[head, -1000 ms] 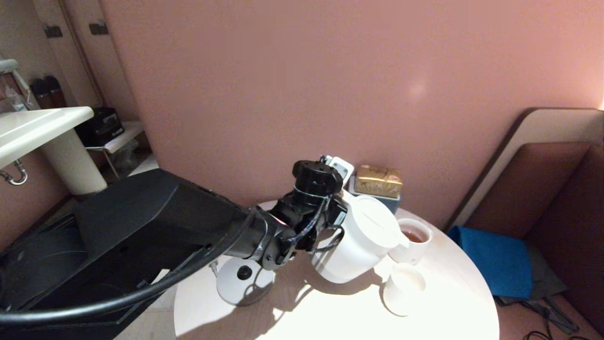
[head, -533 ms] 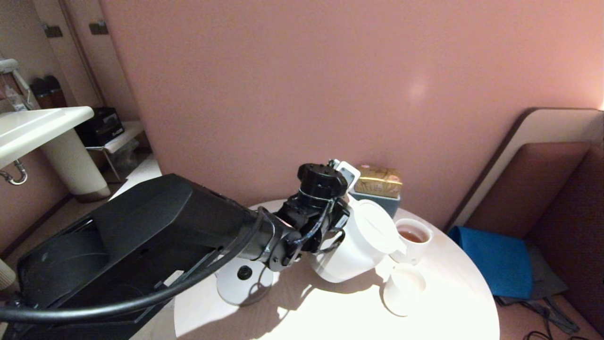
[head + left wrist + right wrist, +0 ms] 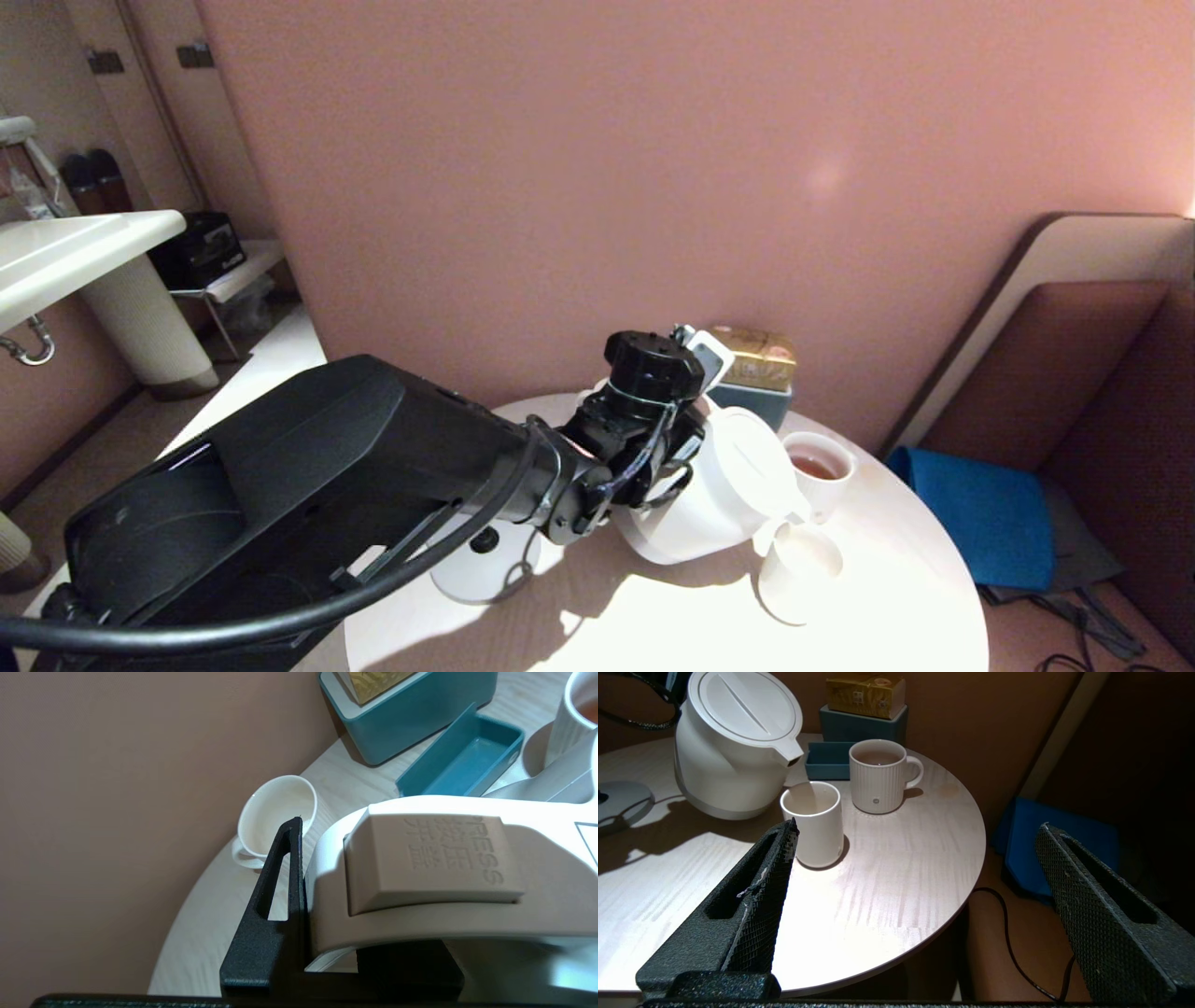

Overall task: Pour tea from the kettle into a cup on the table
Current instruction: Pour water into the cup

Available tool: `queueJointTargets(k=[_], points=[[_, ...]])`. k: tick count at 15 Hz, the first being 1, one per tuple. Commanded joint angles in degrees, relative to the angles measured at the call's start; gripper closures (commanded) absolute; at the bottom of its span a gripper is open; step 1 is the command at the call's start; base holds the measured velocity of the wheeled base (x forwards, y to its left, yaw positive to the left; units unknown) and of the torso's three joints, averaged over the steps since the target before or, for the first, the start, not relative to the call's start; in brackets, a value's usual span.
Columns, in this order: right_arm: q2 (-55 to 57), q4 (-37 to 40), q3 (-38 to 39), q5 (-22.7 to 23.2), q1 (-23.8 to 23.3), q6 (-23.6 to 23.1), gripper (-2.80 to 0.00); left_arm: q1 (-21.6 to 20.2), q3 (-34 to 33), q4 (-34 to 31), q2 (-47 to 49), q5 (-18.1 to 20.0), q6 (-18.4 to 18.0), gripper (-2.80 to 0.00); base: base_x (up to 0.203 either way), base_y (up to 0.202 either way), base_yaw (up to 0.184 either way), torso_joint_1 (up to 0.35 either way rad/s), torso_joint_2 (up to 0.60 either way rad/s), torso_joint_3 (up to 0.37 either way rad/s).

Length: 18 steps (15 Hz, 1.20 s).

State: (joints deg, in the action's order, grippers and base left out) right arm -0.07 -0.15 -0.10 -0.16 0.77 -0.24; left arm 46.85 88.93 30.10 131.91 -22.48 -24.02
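Observation:
My left gripper (image 3: pixel 670 459) is shut on the loop handle of the white kettle (image 3: pixel 728 481), one black finger (image 3: pixel 280 882) pressed against the handle beside the PRESS button (image 3: pixel 430 858). The kettle (image 3: pixel 738 742) hangs tilted above the round white table (image 3: pixel 653 616), its spout just over the small handleless cup (image 3: pixel 801 571). I cannot make out a stream, and the inside of the cup (image 3: pixel 815 821) looks shaded. Tea (image 3: pixel 878 757) shows in the ribbed mug (image 3: pixel 880 777) behind it. My right gripper (image 3: pixel 919 828) stands open off the table's near right edge.
The kettle's round base (image 3: pixel 485 560) lies on the table's left part. At the back stand a teal box (image 3: pixel 411 714) holding a gold packet (image 3: pixel 752 355), a teal tray (image 3: pixel 462 756) and a wider white cup (image 3: pixel 275 814). A blue cushion (image 3: pixel 980 513) and a cable (image 3: pixel 1017 952) lie right of the table.
My left arm has reached further forward. The kettle has tipped more, and its spout has come down from beside the mug to just over the small cup.

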Motion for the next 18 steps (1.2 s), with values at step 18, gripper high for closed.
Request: queueJointTargets(k=[18], points=[[0.1,0.0,0.0,0.0,0.0,0.0,-2.80,2.5,4.8,-2.2,-0.3,-1.8,-9.3,0.00,0.000,0.000,0.000,0.000,0.00,0.000]])
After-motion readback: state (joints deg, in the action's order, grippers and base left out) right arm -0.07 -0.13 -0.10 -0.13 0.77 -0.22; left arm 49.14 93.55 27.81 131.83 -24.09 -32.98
